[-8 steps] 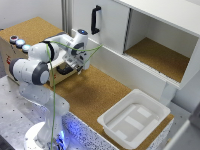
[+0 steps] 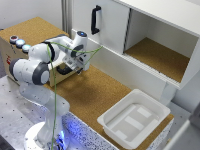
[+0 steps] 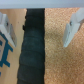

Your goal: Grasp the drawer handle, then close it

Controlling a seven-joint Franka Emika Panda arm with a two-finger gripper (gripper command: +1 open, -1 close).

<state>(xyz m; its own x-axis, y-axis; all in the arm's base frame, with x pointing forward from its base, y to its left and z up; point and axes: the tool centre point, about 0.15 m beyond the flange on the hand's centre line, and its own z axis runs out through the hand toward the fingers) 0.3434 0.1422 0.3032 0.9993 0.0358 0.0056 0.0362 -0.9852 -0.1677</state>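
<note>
I'm on the exterior view: the Panda arm (image 2: 37,70) is folded low across the side of the low tan cork-topped box (image 2: 27,31), wrist pointing at the drawer front. The gripper (image 2: 71,66) sits right at the drawer handle (image 2: 64,70); the handle shows as a short black curved bar poking out just below the hand. The drawer (image 2: 56,67) itself is mostly hidden behind the arm, so I can't tell how far out it is.

Wrist view: the drawer handle (image 3: 31,47) runs as a dark ribbed bar straight through the frame, over cork. One pale finger (image 3: 74,27) is on one side of it, the other finger (image 3: 7,30) on the opposite side. Jaws are spread, the bar sits between them, with visible cork between the bar and the right finger. No contact that I can see, so the hand is released, not clamped on anything.

Rest of scene: three coloured round buttons (image 2: 20,43) on the box top at the exterior view's left. A big white cabinet (image 2: 150,30) behind, with a black vertical handle (image 2: 94,20) and a cork-floored compartment. A white plastic bin (image 2: 134,118) lies on the cork mat (image 2: 90,92), well apart from the arm, toward the exterior view's right. A green cable (image 2: 54,85) hangs down along the arm.
</note>
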